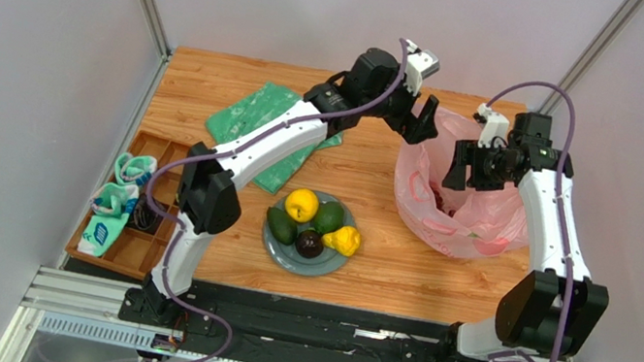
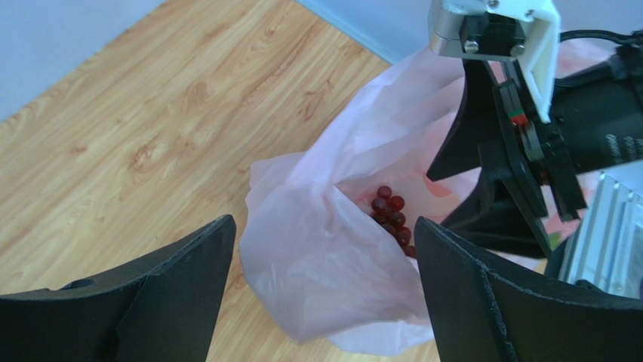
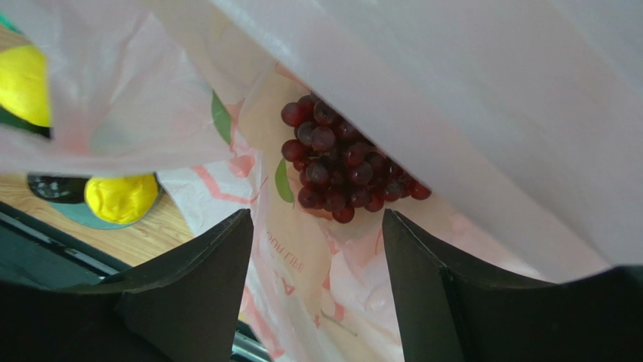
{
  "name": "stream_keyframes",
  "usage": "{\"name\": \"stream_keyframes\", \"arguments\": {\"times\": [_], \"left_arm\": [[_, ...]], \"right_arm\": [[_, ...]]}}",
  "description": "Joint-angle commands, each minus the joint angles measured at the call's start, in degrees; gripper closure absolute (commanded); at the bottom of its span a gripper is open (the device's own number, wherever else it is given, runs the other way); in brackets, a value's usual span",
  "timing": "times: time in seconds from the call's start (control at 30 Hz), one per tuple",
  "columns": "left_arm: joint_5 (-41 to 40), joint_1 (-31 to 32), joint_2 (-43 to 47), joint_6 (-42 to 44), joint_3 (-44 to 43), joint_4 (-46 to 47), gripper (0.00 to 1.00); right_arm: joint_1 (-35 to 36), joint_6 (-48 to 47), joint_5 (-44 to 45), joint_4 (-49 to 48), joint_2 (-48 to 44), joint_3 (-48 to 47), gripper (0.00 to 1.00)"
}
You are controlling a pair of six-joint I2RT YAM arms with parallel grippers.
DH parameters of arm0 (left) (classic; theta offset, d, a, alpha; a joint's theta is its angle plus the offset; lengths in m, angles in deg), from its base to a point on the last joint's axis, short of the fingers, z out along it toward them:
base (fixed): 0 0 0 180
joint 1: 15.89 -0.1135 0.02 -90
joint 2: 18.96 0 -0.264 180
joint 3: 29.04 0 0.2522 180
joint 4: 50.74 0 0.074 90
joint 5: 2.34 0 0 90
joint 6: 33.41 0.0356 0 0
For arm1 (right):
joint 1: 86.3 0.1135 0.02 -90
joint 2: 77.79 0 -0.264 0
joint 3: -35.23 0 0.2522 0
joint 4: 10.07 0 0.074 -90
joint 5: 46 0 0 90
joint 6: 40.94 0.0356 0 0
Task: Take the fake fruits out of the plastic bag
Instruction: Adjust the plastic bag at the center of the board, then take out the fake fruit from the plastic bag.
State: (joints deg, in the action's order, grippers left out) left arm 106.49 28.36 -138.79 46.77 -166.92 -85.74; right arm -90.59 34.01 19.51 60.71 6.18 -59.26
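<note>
One fruit is in the plastic bag (image 1: pixel 470 230) at the far right of the table. It is the grape bunch (image 3: pixel 347 166), lying low under a sagging fold of film. Judge it light, hard and lumpy, with slick beads, so close across the thick middle of the cluster, not on a single bead. The bag is thin and limp and will likely cling and lift with the fruit.

Your right gripper (image 3: pixel 315 215) points at the bunch from the bag's mouth, jaws partly spread, nothing between them. Your left gripper (image 2: pixel 323 222) hovers over the mouth, spread wide and empty. The two wrists are near each other, so mind a clash.

The other fake fruits (image 1: pixel 300 204) sit on the grey plate (image 1: pixel 284 255). A flat green bag (image 1: pixel 257 121) and a wooden tray (image 1: pixel 142 249) lie on the left.
</note>
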Motion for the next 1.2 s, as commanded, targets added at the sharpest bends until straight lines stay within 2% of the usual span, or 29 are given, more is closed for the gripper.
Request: {"name": "stream_keyframes", "arguments": {"times": [0.0,0.03,0.07,0.1,0.13,0.17,0.37,0.43,0.57,0.73,0.87,1.0,1.17], "left_arm": [[-0.38,0.14,-2.86,-1.43,-3.77,2.51,0.16],[1.72,0.05,-2.52,-1.43,-2.90,2.25,0.28],[3.30,-0.04,-1.64,-1.51,-1.93,2.34,0.59],[4.71,-0.13,-0.59,-1.51,-0.53,2.42,0.78],[7.07,-0.13,2.47,-1.51,2.71,2.43,0.94],[7.97,-0.13,4.24,-1.69,4.65,2.34,1.00],[15.17,-0.39,17.08,-4.94,21.00,3.66,1.00],[17.03,-0.39,19.01,-5.38,25.21,4.09,1.00],[17.29,-0.30,18.85,-6.08,27.70,4.80,1.00],[16.68,-0.22,17.00,-5.91,26.29,4.71,1.00],[15.97,-0.22,17.00,-5.30,26.64,4.45,1.00],[15.19,-0.22,17.09,-4.94,27.35,4.18,1.00],[14.13,-0.22,17.53,-4.42,27.79,4.01,1.00]], "right_arm": [[3.50,-4.18,4.27,-5.86,1.64,1.27,0.33],[3.94,-4.90,5.58,-5.51,2.25,1.71,0.33],[4.03,-5.42,6.29,-5.07,2.26,2.32,0.33],[4.03,-5.78,6.91,-4.29,2.08,3.03,0.33],[4.03,-6.30,8.83,-3.15,1.56,5.99,0.33],[4.03,-6.57,9.89,-2.61,-0.01,8.02,0.33],[4.03,-8.15,16.84,-2.52,-6.79,24.36,0.33],[4.03,-8.07,17.81,-4.27,-7.15,25.09,0.32],[4.03,-6.93,14.92,-6.91,-5.92,19.49,0.32],[4.03,-5.69,10.00,-8.94,1.71,12.62,0.32],[6.75,-5.34,4.28,-6.93,7.78,9.02,0.23],[10.18,-6.22,5.15,-7.97,11.57,9.62,0.18],[12.21,-5.34,12.00,-10.96,15.61,9.72,0.20]]}}
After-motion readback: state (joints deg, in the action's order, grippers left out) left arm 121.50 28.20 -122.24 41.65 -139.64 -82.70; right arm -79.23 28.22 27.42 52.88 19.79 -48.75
